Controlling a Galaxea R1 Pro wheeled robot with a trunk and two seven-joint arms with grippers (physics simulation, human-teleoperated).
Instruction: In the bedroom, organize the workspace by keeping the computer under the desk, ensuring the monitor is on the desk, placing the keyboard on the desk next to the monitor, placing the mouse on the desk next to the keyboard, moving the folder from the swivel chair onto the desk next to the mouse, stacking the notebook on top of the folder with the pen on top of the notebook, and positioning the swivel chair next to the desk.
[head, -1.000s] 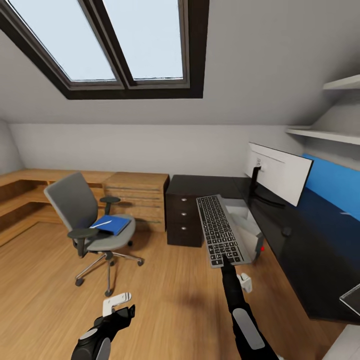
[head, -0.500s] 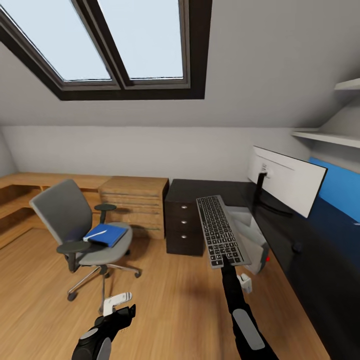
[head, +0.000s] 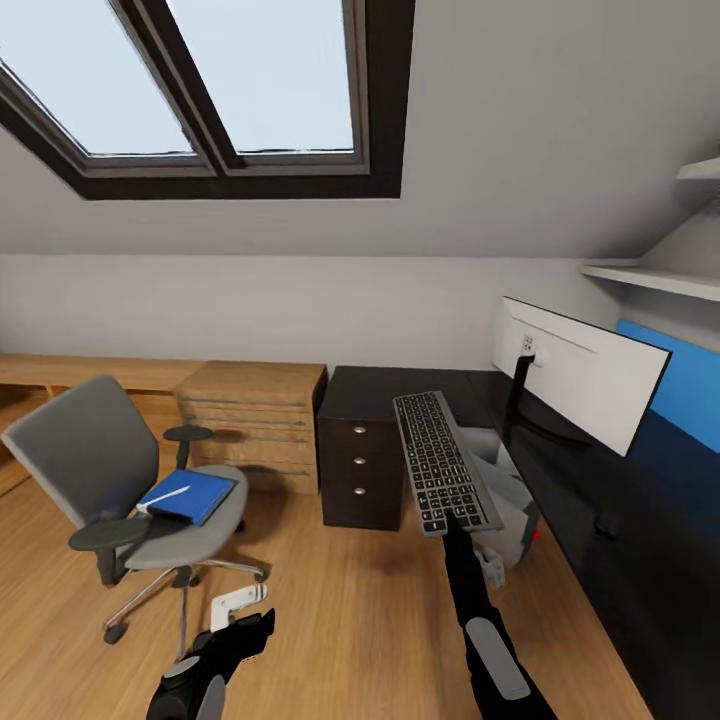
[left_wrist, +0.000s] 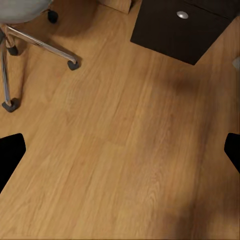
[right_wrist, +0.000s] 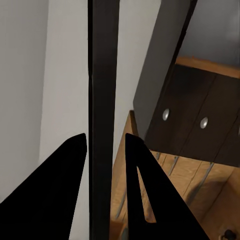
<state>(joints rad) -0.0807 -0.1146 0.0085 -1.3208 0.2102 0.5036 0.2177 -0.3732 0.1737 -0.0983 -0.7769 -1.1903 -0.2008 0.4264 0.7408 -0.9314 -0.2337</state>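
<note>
The keyboard (head: 443, 461) is the thing being carried now. It is up in the air, held at its near end by the right pincer (head: 452, 519), which is squeezed tight on its thin edge.

On the left, the swivel chair (head: 110, 490) stands on the wood floor (head: 330, 620) with the blue folder (head: 188, 495) on its seat and the white pen (head: 165, 497) on top of the folder. The left pincer (head: 238, 603) hangs low over the floor, spread wide with nothing in it. It is near the chair's legs, so it may bump them if the robot rolls or turns.

In the middle, the keyboard is long and held only at one end. It may tip, slip out, or swing down.

To the right, the computer (head: 505, 495) sits just under the keyboard, beside the table (head: 590, 480). The monitor (head: 580, 372) stands on the table. If the arm swings too fast, the far end of the keyboard may hit the monitor or catch the table edge.
</note>
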